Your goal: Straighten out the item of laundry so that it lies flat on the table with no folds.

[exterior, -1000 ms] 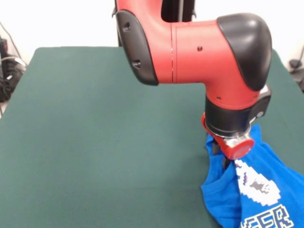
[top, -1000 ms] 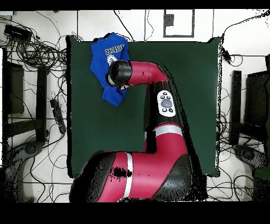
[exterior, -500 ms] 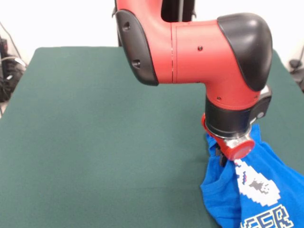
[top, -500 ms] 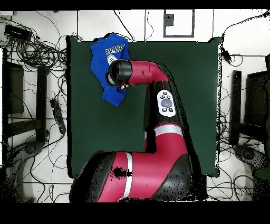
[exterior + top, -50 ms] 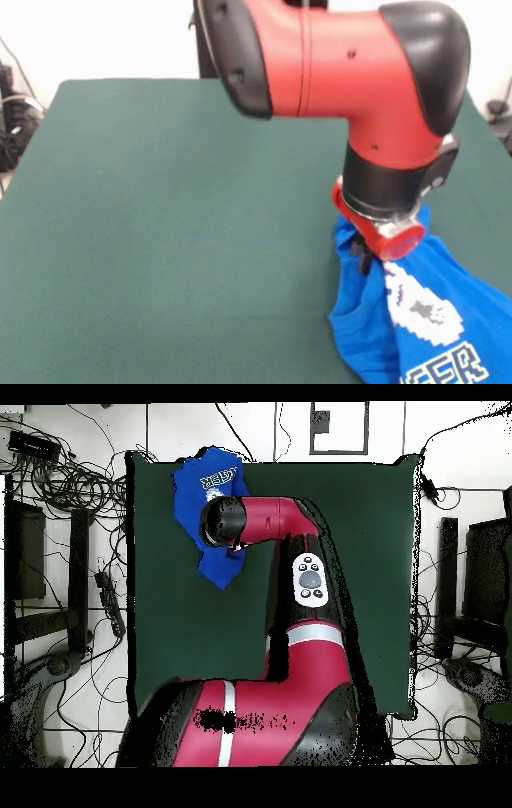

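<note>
The item of laundry (image 5: pixel 400 320), a bright blue T-shirt with a white pixel print and part of its lettering showing, lies bunched at the near right of the table (image 5: pixel 160 208). One part of the cloth is drawn up into a peak under the arm's wrist. There my gripper (image 5: pixel 365 258) is shut on the item of laundry, its dark fingers mostly hidden by the red wrist flange. In the overhead view the shirt (image 5: pixel 197 479) sits at the upper left corner of the table (image 5: pixel 350 534), and the wrist covers the gripper.
The arm's thick red and black links (image 5: pixel 336 72) hang over the table's right half. The shirt runs off the front view's lower right edge. In the overhead view, cables (image 5: pixel 60 474) and dark equipment (image 5: pixel 470 584) surround the table.
The wrist has risen a little and shifted left in the front view, pulling the gripped fold of the shirt up and along with it.
</note>
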